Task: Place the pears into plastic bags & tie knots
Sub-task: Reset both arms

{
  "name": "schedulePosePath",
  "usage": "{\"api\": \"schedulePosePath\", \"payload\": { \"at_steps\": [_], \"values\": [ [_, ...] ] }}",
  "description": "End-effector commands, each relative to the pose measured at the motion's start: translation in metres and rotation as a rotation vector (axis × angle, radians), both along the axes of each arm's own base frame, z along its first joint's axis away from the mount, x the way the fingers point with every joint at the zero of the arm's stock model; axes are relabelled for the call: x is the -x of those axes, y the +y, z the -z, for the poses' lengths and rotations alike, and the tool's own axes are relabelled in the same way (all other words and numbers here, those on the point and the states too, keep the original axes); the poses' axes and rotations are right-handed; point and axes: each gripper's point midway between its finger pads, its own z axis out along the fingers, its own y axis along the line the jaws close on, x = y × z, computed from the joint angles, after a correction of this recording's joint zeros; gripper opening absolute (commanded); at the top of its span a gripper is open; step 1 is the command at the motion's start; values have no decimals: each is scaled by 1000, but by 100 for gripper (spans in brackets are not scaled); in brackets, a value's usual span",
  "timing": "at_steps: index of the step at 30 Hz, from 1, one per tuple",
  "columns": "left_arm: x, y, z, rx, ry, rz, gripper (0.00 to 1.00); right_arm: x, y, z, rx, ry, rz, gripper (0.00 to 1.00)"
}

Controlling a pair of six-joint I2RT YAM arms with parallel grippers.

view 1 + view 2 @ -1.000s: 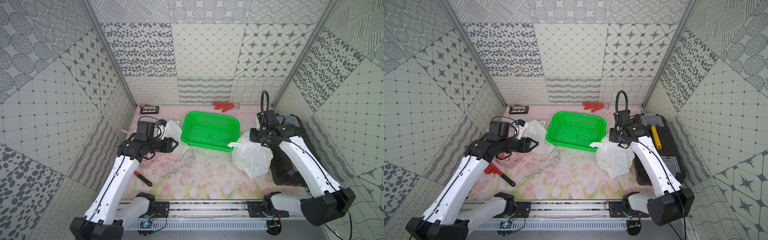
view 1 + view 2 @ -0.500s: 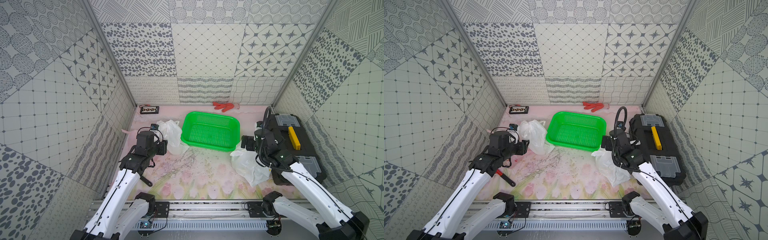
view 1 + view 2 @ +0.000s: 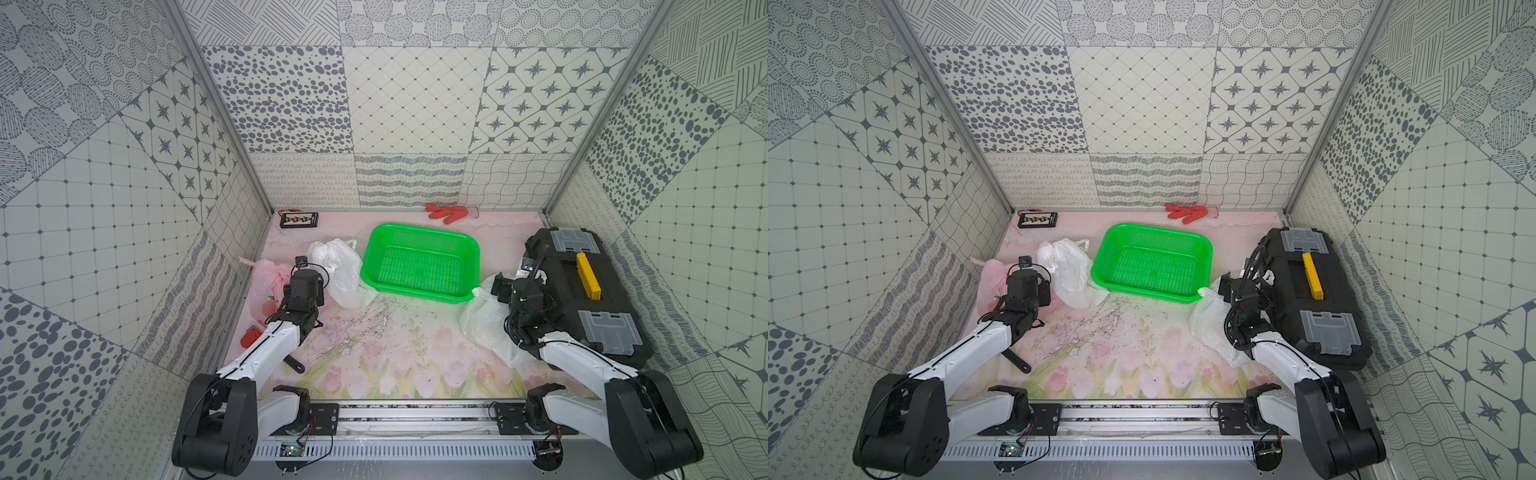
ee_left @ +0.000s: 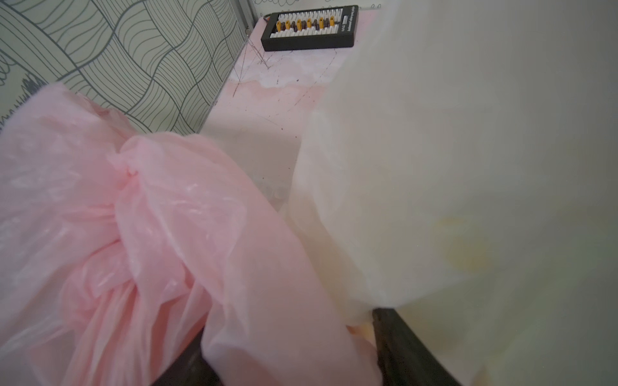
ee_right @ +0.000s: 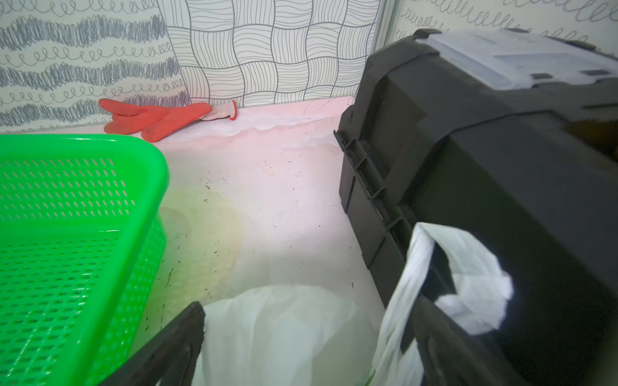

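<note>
Though pink bag (image 4: 167, 234) and white bag (image 5: 284, 334) sag between their jaws, left gripper (image 4: 287, 327) and right gripper (image 5: 307, 307) both released.

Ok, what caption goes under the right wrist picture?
Open jaws straddle a white bag, between the green basket and black toolbox.

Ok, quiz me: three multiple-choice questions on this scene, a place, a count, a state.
1. The red work glove lies: A against the back wall; B at the front edge; C mid-table.
2. Thin plastic bags in view: A one; B three; C five.
3. The green perforated plastic basket is: A full of pears; B upside down; C empty.
A: it lies along that wall. B: a pink bag, a white bag beside it, another white bag by the black plastic toolbox. C: bare mesh floor shows.
</note>
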Motion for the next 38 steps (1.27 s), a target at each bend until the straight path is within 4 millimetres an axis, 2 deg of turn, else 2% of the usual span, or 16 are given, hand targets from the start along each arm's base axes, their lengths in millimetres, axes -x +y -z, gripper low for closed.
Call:
{"api": "schedulePosePath", "payload": {
  "at_steps": [1,6,9,12,14,15,18,20,22,25,38],
  "values": [
    [-36,0,-20,28,-212,8,65,-11,-1,-12,-14,-126,-17,98],
    [-44,4,2,18,-218,37,65,-21,-12,-8,-28,-122,-27,98],
    [-47,-3,15,22,-235,84,65,-18,-19,-9,-58,-155,-46,98],
    [-47,0,25,15,-249,67,69,-15,-27,-9,-97,-183,-54,98],
    [-51,-3,27,26,-223,86,98,-16,-35,-1,-115,-215,-47,98],
    [-51,-3,29,32,-213,88,99,-17,-36,4,-129,-219,-48,98],
    [-50,3,30,67,-212,73,99,-23,-24,16,-116,-199,-130,98],
    [-51,4,29,62,-224,75,99,-28,-25,15,-111,-222,-116,98],
    [-51,3,29,59,-222,76,99,-31,-24,21,-108,-156,-119,98],
    [-52,1,28,50,-221,79,99,-38,-21,21,-85,-146,-110,98],
    [-51,-4,27,17,-223,90,99,-42,-20,22,-73,-112,-101,98]
  ]
}}
